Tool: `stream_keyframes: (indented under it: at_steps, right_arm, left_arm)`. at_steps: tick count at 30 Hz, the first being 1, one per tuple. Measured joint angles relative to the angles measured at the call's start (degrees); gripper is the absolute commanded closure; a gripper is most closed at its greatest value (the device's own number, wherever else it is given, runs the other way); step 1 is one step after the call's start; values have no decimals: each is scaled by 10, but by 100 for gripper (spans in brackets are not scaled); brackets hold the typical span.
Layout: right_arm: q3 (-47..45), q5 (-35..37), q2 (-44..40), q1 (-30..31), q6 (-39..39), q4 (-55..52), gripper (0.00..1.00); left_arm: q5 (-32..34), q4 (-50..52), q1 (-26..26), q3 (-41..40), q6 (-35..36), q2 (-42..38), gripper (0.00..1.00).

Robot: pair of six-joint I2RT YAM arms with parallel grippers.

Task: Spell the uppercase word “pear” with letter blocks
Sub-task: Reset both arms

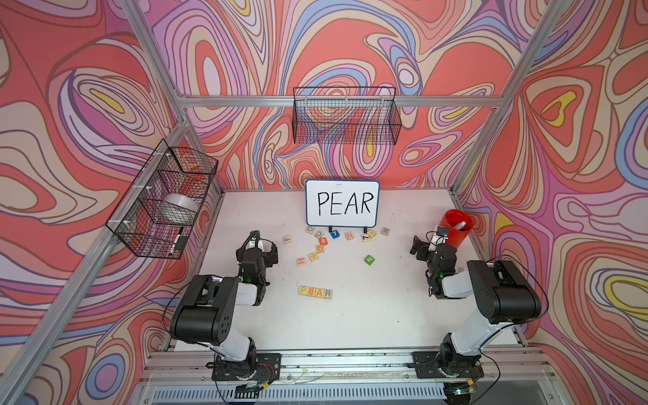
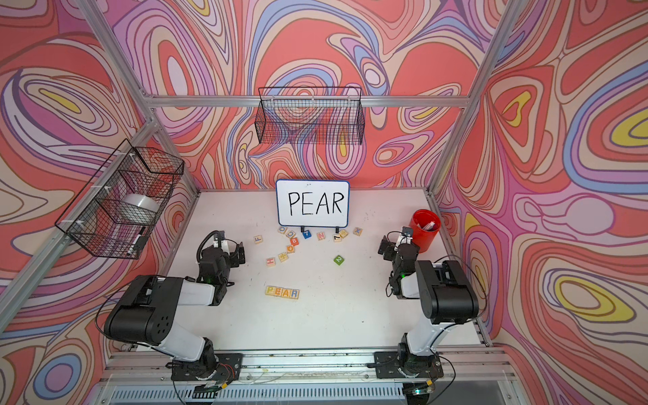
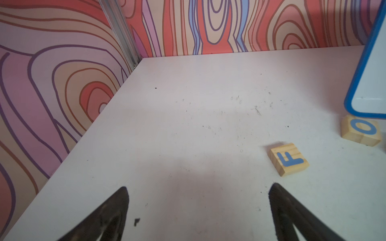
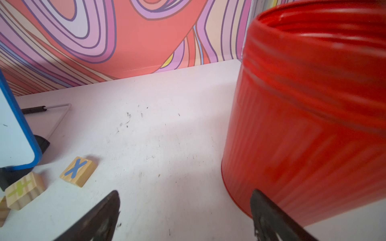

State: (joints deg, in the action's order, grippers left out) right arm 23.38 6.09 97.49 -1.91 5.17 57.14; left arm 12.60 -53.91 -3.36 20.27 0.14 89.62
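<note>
The left end effector (image 3: 199, 187) is held wide open with nothing gripped, and the right end effector (image 4: 185, 192) is likewise spread wide and empty. The four small pale-wood cube letter blocks (image 1: 315, 292) are set touching in one row on the white table (image 1: 350, 326), well in front of the blue-framed white board (image 1: 342, 203). Yellow P, orange E, orange-red A and blue R are read in order.

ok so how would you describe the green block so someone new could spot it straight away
Start at the white board reading PEAR at the back of the table. Among the blocks scattered before it, the green block lies alone, toward the robot's right arm. Unlike the pale wood ones nearby, it is solid green with a white 2.
</note>
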Motion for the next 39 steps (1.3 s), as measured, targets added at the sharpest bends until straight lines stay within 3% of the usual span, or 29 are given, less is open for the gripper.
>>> stream_keyframes:
  at_steps: [16,39]
  right_arm:
    - [24,-40,1,0,-17,-14,2]
    - [24,-40,1,0,-19,-14,2]
  left_arm:
    - [-73,27,27,4,-19,-4,0]
    - [-81,36,22,6,-16,-4,0]
